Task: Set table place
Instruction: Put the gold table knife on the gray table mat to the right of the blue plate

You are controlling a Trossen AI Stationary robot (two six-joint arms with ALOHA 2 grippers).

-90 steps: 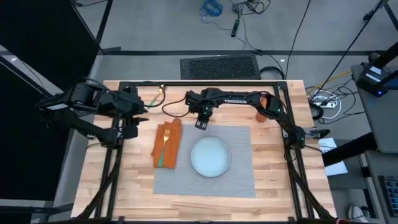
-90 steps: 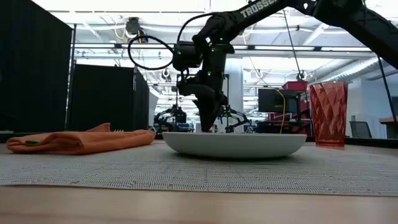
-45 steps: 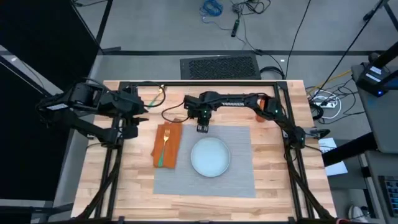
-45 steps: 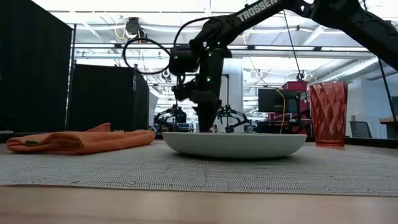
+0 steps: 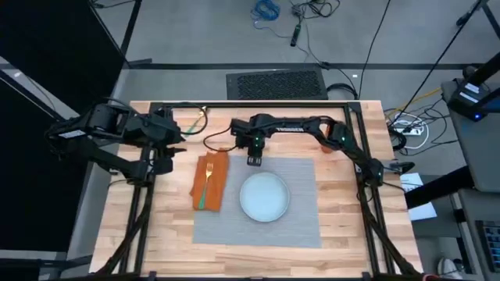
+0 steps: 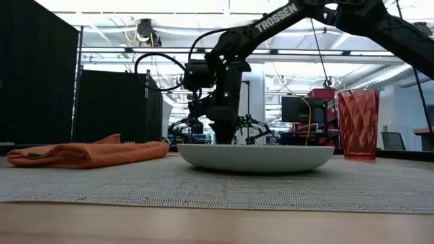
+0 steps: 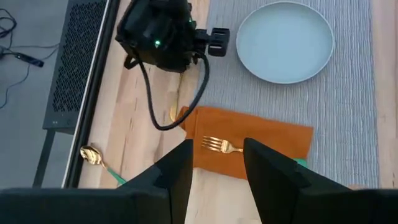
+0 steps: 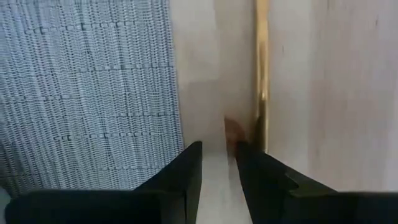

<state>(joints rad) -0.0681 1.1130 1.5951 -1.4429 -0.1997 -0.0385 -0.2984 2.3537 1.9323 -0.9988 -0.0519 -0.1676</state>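
Observation:
A grey placemat (image 5: 301, 222) lies on the wooden table (image 5: 351, 234) with a pale round plate (image 5: 264, 195) on it. Left of the plate an orange napkin (image 5: 211, 181) carries a gold fork (image 7: 217, 145). My right gripper (image 8: 217, 155) points down at the bare wood just past the placemat's far edge, fingers a little apart. A gold knife (image 8: 261, 81) lies right beside one finger (image 8: 252, 165); whether they touch I cannot tell. My left gripper (image 7: 217, 158) hovers open over the table's left side, near the napkin.
A red faceted cup (image 6: 357, 122) stands at the far right of the table. A gold spoon with a green handle (image 7: 93, 155) lies on the wood beyond the napkin's far end. The black frame (image 5: 250, 104) edges the table.
My right gripper has turned from a slant to nearly upright and has sunk a little toward the table, behind the plate's far side. Nothing on the table has moved.

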